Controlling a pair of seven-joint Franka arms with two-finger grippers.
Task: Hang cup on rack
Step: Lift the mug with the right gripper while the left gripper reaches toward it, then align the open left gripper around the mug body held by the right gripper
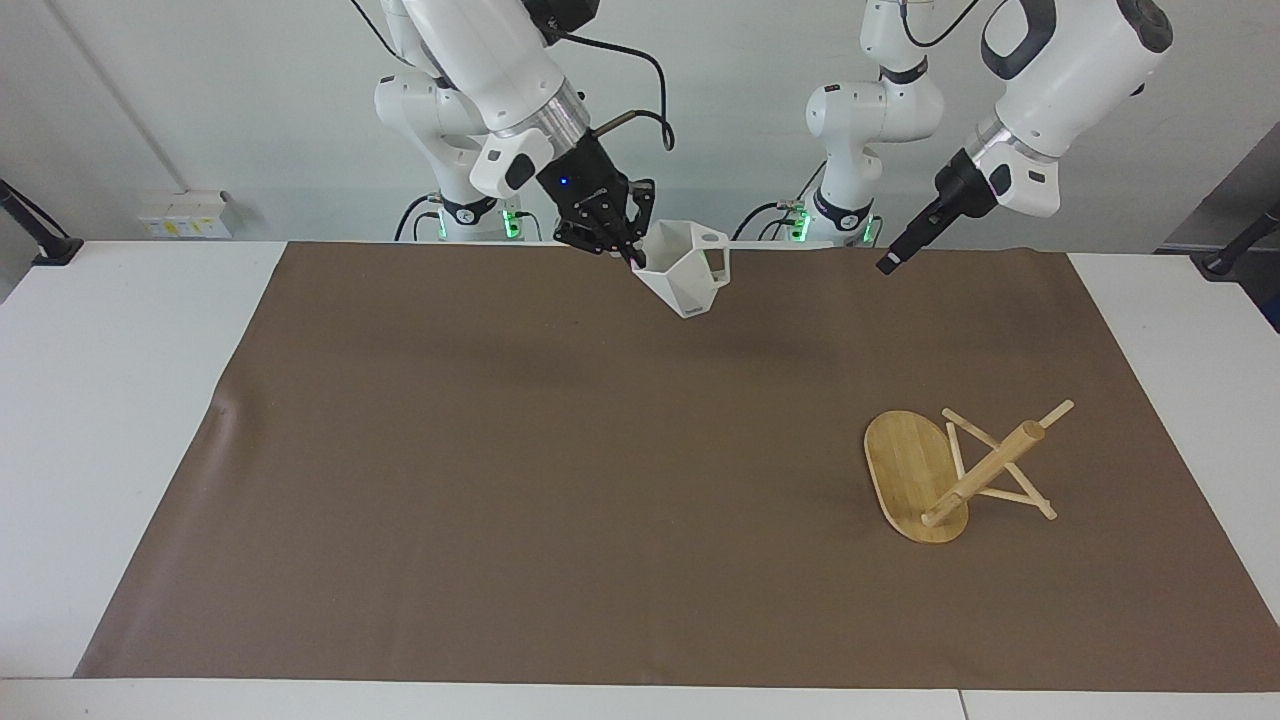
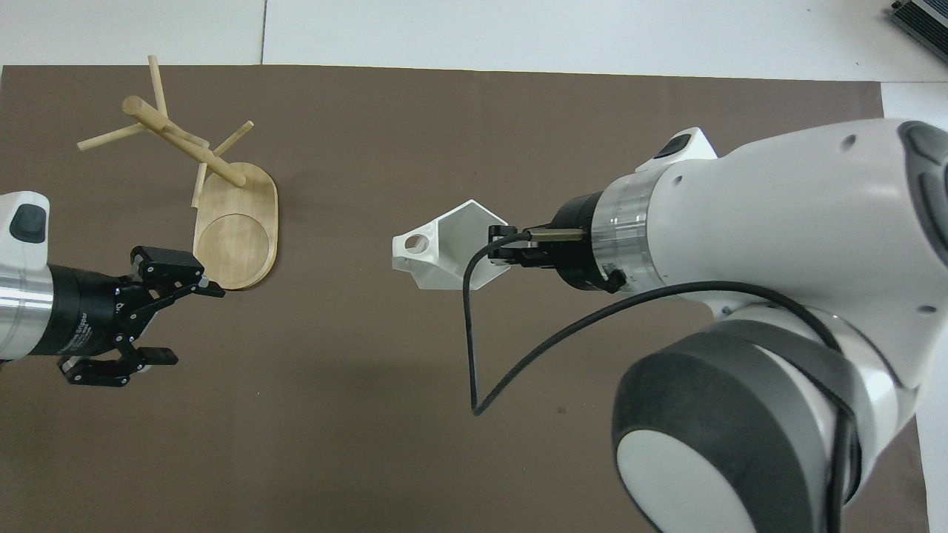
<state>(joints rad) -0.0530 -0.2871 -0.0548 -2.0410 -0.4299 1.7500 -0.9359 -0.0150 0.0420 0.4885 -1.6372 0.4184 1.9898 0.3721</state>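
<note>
The white faceted cup (image 1: 688, 277) hangs tilted in the air over the brown mat (image 1: 560, 470), its pierced handle (image 2: 413, 248) pointing toward the left arm's end. My right gripper (image 1: 632, 252) is shut on the cup's rim; in the overhead view the cup (image 2: 448, 252) juts out from the right gripper (image 2: 503, 252). The bamboo rack (image 1: 985, 468) stands on its oval base (image 1: 905, 470) toward the left arm's end, and nothing hangs on its pegs. My left gripper (image 2: 187, 323) is open, up over the mat by the rack's base (image 2: 235, 240); the facing view shows the left gripper (image 1: 890, 263) edge-on.
The mat covers most of the white table (image 1: 110, 420). The right arm's big forearm (image 2: 778, 222) fills much of the overhead view and hides the mat under it. A black cable (image 2: 474, 348) loops down from its wrist.
</note>
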